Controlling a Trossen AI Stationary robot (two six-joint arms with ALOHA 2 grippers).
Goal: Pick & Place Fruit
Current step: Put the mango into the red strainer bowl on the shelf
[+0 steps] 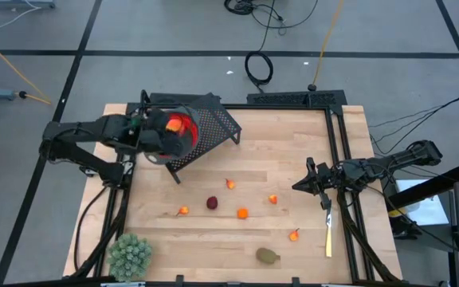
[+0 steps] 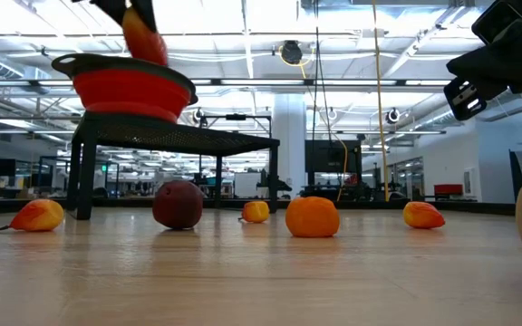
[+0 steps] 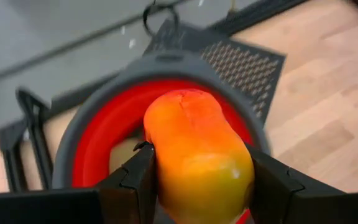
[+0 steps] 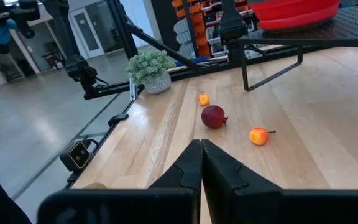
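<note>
My left gripper (image 3: 199, 152) is above the red bowl (image 1: 183, 126) with the grey rim, which stands on a black mesh stand (image 1: 213, 127) at the table's far left. It is shut on the longer red-orange-yellow fruit (image 3: 197, 155). My right gripper (image 4: 201, 155) is shut and holds nothing, low over the table's right side (image 1: 305, 184). Loose fruit lies on the wood: a dark red ball (image 1: 212, 203), an orange ball (image 1: 242, 213), several tiny orange bits (image 1: 229, 184) and a brownish-green oval (image 1: 268, 255). My left gripper pinches the long fruit between its two fingers (image 3: 138, 177), which lie across its sides (image 3: 166, 168) toward the yellow end. They come from above, pointing down. The fruit is lifted clear, its red-orange end (image 2: 145, 41) pointing down over the bowl (image 2: 130, 86).
A pale green spiky plant (image 1: 130, 253) stands at the near left corner. A thin yellow strip (image 1: 328, 231) lies near the right edge. Black frame rails (image 1: 337, 119) run along the table's far and right sides. Bare wood (image 1: 293, 143) lies between the stand and the right arm.
</note>
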